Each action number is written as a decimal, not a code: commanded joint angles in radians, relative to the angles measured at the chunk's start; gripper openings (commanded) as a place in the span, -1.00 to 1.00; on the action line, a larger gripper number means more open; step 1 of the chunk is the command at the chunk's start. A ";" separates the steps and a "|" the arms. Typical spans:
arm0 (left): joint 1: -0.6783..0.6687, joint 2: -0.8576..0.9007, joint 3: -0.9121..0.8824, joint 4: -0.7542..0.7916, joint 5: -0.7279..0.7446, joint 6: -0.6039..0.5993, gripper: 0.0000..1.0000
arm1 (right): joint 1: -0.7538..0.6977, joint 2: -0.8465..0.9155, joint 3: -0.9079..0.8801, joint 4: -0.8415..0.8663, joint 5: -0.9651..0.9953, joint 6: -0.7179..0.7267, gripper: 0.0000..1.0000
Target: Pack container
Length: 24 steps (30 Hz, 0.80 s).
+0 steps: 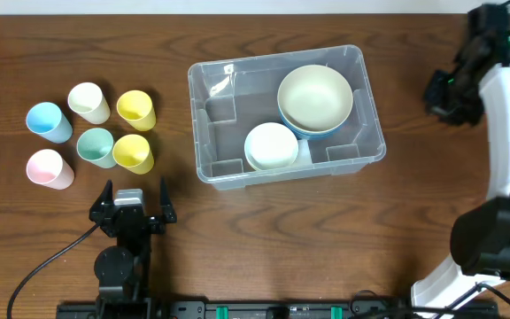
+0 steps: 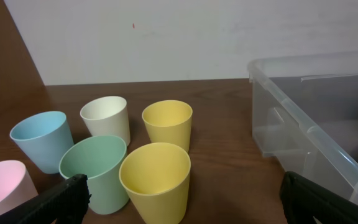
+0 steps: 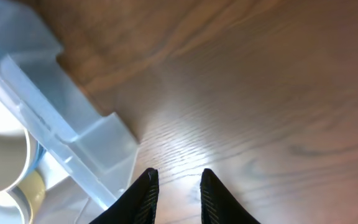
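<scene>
The container is a large clear bin at mid-table; its rim also shows in the left wrist view and a corner in the right wrist view. Inside stand a cream bowl nested on a blue one and a smaller pale bowl. My left gripper rests near the front edge, open wide, facing the cups. My right gripper hovers right of the container, its fingers a little apart with only bare wood between them.
Several pastel cups stand left of the container: blue, cream, yellow, green, a second yellow and pink. The nearest yellow cup is just ahead of my left fingers.
</scene>
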 commanded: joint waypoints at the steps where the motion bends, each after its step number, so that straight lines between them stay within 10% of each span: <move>1: 0.005 -0.005 -0.023 -0.032 -0.023 0.017 0.96 | 0.055 0.001 -0.048 0.034 -0.068 -0.042 -0.53; 24: 0.005 -0.005 -0.023 -0.032 -0.023 0.017 0.96 | 0.269 0.000 -0.119 0.073 -0.097 -0.198 -0.97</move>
